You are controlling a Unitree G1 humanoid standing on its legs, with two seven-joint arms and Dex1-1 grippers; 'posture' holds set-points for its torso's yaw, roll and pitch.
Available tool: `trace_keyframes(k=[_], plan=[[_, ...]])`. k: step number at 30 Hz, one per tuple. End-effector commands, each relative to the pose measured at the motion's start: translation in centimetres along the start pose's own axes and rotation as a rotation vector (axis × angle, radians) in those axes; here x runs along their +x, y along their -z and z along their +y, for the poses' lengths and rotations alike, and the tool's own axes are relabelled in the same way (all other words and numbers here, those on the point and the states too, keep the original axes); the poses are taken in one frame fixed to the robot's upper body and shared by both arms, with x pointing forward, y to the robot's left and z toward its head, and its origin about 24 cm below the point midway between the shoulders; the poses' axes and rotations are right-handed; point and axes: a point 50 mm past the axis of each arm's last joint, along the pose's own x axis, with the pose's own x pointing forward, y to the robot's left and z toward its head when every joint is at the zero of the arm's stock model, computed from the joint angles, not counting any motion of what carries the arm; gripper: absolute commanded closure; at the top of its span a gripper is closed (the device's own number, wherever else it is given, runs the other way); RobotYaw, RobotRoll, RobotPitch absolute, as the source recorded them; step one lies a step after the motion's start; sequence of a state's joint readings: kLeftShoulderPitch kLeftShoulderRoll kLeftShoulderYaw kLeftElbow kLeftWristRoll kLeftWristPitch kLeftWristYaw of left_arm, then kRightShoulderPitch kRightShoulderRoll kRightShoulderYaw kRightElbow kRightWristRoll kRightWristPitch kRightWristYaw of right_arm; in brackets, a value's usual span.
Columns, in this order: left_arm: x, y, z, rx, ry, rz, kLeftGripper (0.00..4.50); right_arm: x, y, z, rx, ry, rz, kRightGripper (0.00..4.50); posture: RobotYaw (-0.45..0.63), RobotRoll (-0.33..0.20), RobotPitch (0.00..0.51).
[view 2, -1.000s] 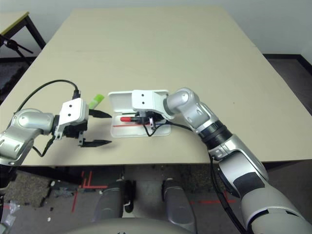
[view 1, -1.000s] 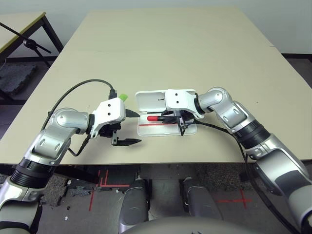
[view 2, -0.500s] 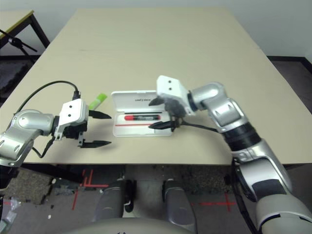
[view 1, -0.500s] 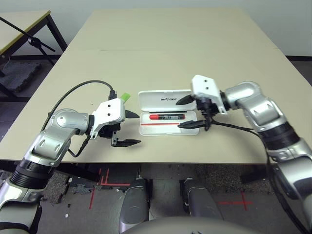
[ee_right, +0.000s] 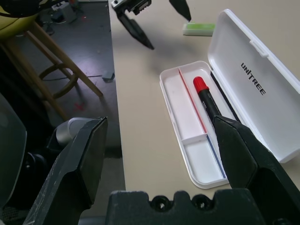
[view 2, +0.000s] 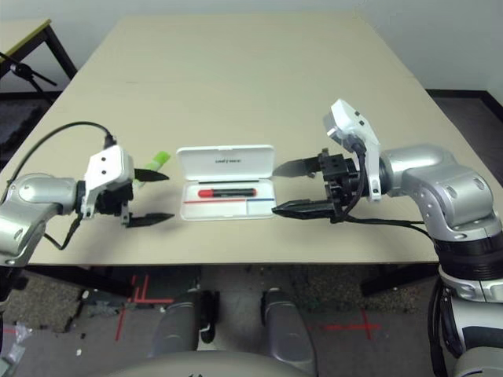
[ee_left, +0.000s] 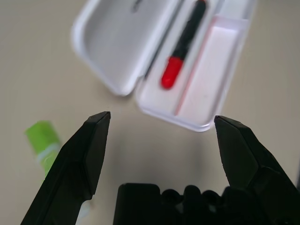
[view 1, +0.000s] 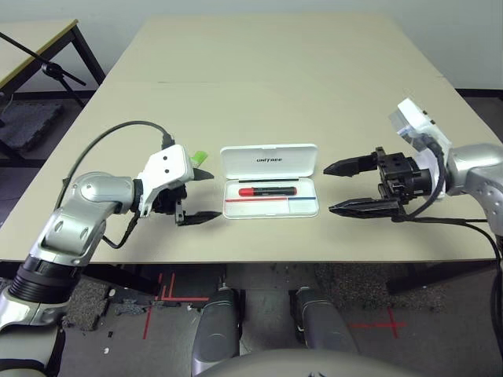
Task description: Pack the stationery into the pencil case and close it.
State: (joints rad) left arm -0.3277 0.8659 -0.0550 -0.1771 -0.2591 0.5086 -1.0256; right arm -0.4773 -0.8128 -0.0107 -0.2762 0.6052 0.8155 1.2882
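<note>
Pencil case (view 1: pixel 236 214), one, white: lying open on the desk (view 1: pixel 267 78), lid (view 1: pixel 299 157) raised on the far side. Marker (view 1: pixel 269 191), one, red and black: in the long compartment nearest the hinge, red end towards the left pincer (view 1: pixel 216 195). Green bar (ee_right: pixel 199 29), one: on the desk, outside the case, beside the left pincer. Left pincer: wide, empty. Right pincer (view 1: pixel 328 188): wide, empty, near the case's right end.

In the left eye view, we see a white pencil case (view 1: pixel 270 161) at centre, with dark lettering on its lid and a red-and-blue stripe inside. We find the marker (view 1: pixel 267 191) black with a red end. Left of centre, we spot a bright green bar (view 1: pixel 199 158), all on a beige bench (view 1: pixel 259 86).
</note>
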Motion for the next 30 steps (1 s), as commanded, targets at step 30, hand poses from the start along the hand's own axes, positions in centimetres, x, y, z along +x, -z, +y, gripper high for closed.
trace_keyframes(k=[30], plan=[[4.2, 3.3, 5.5, -0.48, -0.332, 0.334, 0.0, 1.7, 0.8, 0.1, 0.008, 0.025, 0.013, 0.04, -0.1, 0.0, 0.09]])
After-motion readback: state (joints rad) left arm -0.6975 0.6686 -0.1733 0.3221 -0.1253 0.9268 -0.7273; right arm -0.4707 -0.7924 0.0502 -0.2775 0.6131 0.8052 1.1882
